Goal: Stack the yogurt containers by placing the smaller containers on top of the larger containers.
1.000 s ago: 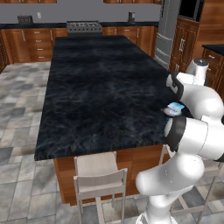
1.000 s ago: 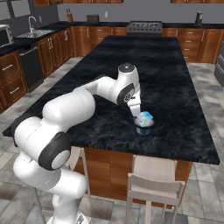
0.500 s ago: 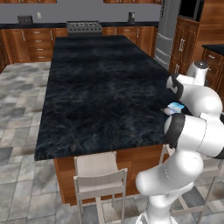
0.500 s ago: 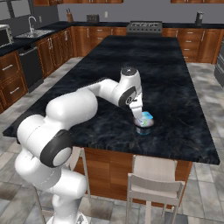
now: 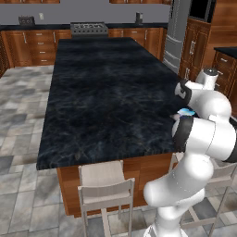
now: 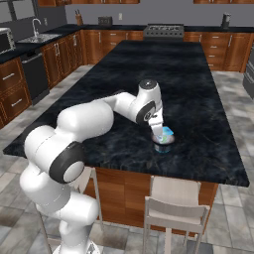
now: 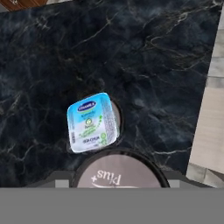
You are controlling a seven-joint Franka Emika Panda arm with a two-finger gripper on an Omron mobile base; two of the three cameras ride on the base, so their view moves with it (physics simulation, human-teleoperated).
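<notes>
Small squarish yogurt tub [image 7: 92, 122] — light-blue and white lid, a dark-blue oval logo near one edge, green marks and small print below it, too fine to read. It sits tilted on top of a round container [image 7: 116, 118], whose dark rim shows as an arc past the tub's edge. In the right base view the tub [image 6: 167, 132] rests on that round base [image 6: 163, 142], near the island's front edge.

Closer to the hand camera, a larger round lid [image 7: 117, 171], brownish-grey, reads "Plus+" in white.

Gripper [image 6: 159, 130] hangs just over the stacked pair; whether its jaws hold the tub cannot be told — the fingers are hidden.

Black marble island counter [image 5: 106, 92] around; two wooden stools [image 6: 173, 211] at the near side.
</notes>
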